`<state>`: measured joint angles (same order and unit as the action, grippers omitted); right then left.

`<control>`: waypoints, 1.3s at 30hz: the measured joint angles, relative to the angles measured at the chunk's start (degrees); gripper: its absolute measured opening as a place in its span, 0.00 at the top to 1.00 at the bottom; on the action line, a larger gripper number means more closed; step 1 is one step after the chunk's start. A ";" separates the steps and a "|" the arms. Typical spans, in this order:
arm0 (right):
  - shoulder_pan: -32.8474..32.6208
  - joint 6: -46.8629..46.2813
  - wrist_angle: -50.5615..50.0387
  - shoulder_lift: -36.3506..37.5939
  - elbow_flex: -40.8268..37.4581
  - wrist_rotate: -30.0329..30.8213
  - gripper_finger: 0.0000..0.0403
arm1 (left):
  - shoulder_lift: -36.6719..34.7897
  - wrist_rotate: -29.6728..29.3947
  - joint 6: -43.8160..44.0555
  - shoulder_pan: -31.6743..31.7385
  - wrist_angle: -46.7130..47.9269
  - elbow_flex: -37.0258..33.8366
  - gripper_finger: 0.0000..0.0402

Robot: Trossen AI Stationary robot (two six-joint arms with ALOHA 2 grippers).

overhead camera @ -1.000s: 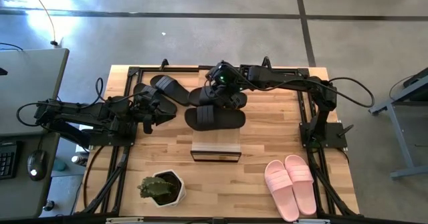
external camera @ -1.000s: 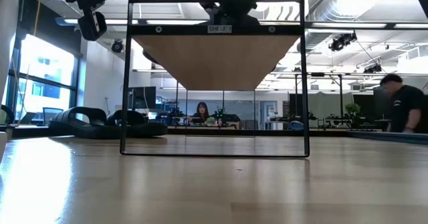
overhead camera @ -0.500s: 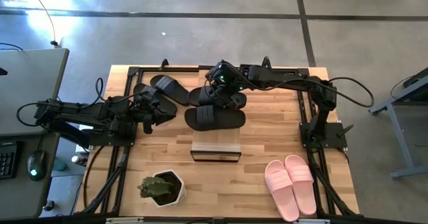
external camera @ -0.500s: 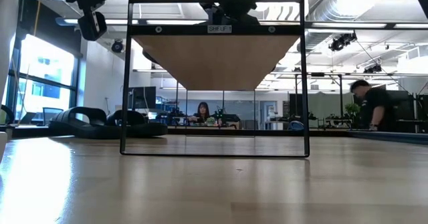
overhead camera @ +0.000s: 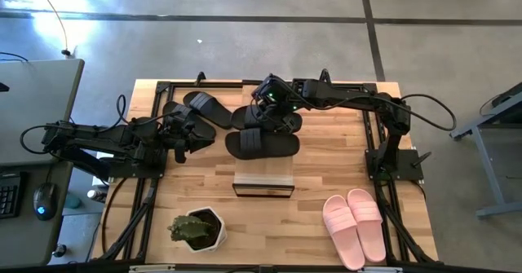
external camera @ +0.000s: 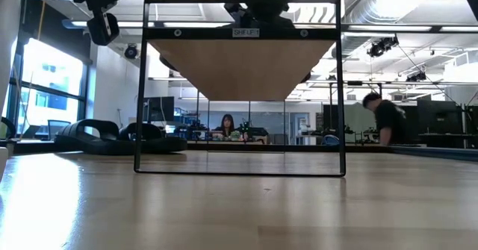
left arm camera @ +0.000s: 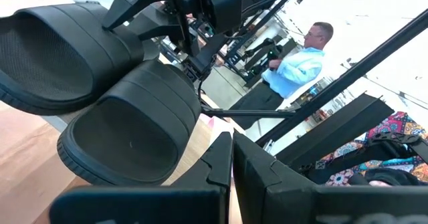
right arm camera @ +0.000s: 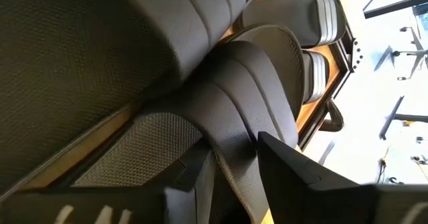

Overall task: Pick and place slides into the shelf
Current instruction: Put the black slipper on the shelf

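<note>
Right gripper directly over black slide, fingers straddling its strap, not clearly clamped; slide crosswise on top of shelf. Left gripper closed, farther off.

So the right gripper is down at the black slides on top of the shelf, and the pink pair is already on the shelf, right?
Not quite. The pink pair lies on the table near the front right corner, not on the shelf, as the high view shows. The right gripper is indeed at the black slides.
</note>
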<state>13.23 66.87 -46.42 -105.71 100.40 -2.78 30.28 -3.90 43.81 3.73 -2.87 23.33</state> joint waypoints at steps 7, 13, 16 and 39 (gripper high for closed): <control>0.09 -2.87 -0.10 0.00 0.00 -1.53 0.75 | 0.02 0.00 0.00 0.01 0.02 0.00 0.99; 0.62 -4.65 -0.87 0.28 0.00 -3.04 0.75 | 0.01 0.00 0.00 0.01 0.02 0.00 0.99; 1.30 -5.51 -2.08 0.93 0.00 -4.47 0.75 | 0.02 0.00 0.00 -0.01 0.04 0.00 0.99; 2.17 -6.10 -7.49 4.14 0.02 -0.80 0.75 | 0.01 -0.20 -1.43 0.00 0.49 0.00 0.99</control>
<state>15.41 60.77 -53.91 -101.58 100.42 -3.58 30.30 -4.11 42.38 3.73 -2.39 23.33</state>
